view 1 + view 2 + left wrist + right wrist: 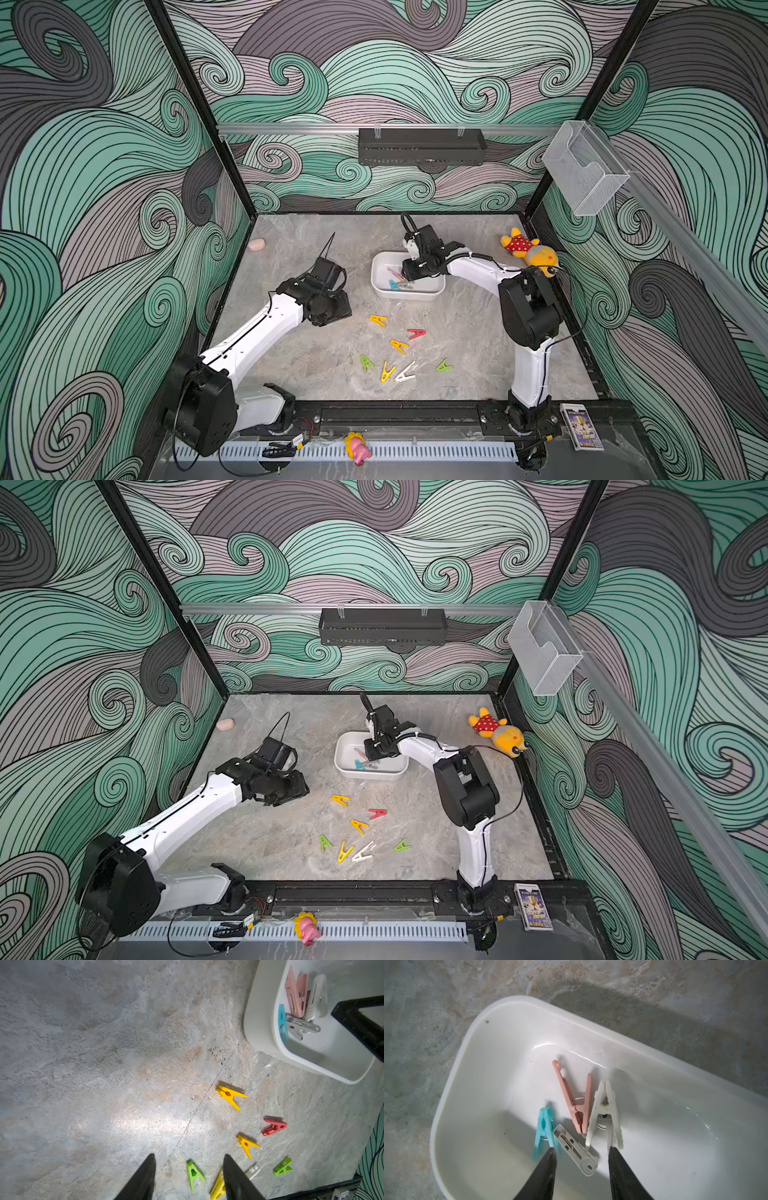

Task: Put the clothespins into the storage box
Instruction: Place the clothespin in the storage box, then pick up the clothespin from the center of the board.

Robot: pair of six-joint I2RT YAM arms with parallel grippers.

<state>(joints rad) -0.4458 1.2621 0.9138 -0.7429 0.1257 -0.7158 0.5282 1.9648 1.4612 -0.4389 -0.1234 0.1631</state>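
The white storage box (380, 270) stands mid-table. Inside it lie a pink clothespin (576, 1101), a white one (604, 1109), a teal one (544, 1132) and a grey one (575, 1149). My right gripper (581, 1148) hangs open just above them, touching none. Several clothespins lie loose on the table in front of the box, among them a yellow (378, 320), a red (416, 333) and a green (366, 362). My left gripper (189, 1155) is open and empty, left of the box (259, 1022), above bare table.
A yellow plush toy (530, 249) lies at the back right and a small pink lump (257, 244) at the back left. A black perforated tray (422, 146) and a clear holder (584, 166) hang on the walls. A card box (581, 426) sits at the front right.
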